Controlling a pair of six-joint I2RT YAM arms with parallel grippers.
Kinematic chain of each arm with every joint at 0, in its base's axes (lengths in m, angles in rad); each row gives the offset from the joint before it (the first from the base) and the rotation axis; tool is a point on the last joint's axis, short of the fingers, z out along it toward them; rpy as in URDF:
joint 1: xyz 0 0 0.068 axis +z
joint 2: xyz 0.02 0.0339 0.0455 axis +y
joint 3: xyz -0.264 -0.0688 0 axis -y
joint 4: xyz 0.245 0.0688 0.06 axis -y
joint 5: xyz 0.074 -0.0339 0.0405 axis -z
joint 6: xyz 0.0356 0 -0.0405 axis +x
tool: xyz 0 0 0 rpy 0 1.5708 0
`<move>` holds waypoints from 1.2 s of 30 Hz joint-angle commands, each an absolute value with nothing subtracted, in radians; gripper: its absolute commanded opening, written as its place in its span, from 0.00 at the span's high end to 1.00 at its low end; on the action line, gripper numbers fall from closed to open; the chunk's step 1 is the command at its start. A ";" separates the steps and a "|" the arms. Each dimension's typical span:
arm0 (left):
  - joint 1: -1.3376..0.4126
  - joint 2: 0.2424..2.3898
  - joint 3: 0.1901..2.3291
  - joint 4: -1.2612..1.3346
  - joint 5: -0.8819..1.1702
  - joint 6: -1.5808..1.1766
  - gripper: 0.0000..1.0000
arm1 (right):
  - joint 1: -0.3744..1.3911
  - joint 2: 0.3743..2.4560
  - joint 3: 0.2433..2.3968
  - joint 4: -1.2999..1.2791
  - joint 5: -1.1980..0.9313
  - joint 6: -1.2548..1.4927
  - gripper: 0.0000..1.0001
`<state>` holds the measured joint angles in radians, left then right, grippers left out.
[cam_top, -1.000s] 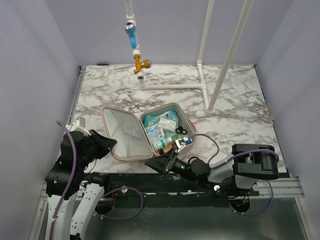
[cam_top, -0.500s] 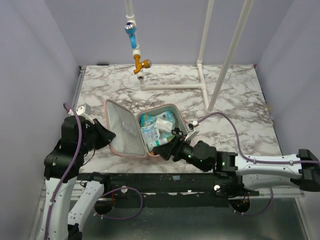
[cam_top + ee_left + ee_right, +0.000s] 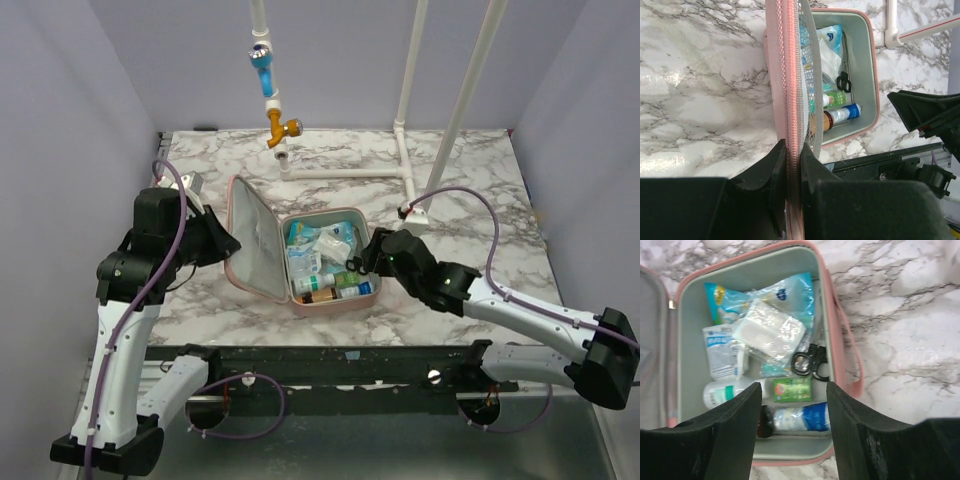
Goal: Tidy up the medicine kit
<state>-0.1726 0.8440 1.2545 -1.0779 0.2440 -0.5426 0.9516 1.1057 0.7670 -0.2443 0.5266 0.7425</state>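
Where the marble tabletop (image 3: 480, 190) carries it, the pink medicine kit (image 3: 335, 305) sits open just below the right end effector (image 3: 794, 392), whose fingers (image 3: 730, 435) are spread with nothing between them. The left end effector (image 3: 792, 150) is clamped on the rim of the raised lid (image 3: 790, 60). Packets (image 3: 722, 357), bottles (image 3: 795, 418) and black scissors (image 3: 811, 361) fill the tray (image 3: 690, 340).

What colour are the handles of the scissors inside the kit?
Black, clearest in the right wrist view: scissors in the medicine kit.
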 commanded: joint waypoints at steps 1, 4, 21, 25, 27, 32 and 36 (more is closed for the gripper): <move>-0.175 0.870 1.337 -1.025 0.304 -0.486 0.97 | 0.867 1.125 0.786 -0.292 0.511 0.686 0.45; -0.183 0.893 1.339 -1.008 0.336 -0.485 0.97 | 0.794 1.135 0.761 -0.257 0.478 0.686 0.48; -0.442 1.046 1.383 -0.991 0.214 -0.470 0.96 | 0.687 1.352 0.697 -0.087 0.321 0.713 0.92; -0.501 1.084 1.407 -0.989 0.190 -0.484 0.94 | 0.686 1.366 0.693 -0.060 0.268 0.721 0.96; -0.527 1.104 1.420 -0.989 0.179 -0.490 0.92 | 0.687 1.374 0.687 -0.039 0.230 0.716 0.99; -0.577 1.145 1.423 -0.988 0.160 -0.507 0.83 | 0.690 1.381 0.641 0.050 0.137 0.746 0.99; -0.618 1.181 1.417 -0.984 0.153 -0.531 0.74 | 0.725 1.386 0.620 0.096 0.127 0.775 0.99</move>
<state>-0.5762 1.1355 1.4174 -0.9970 0.1799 -0.5018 0.6838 1.3670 0.6525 0.0097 0.2337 0.7319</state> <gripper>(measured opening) 0.220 0.007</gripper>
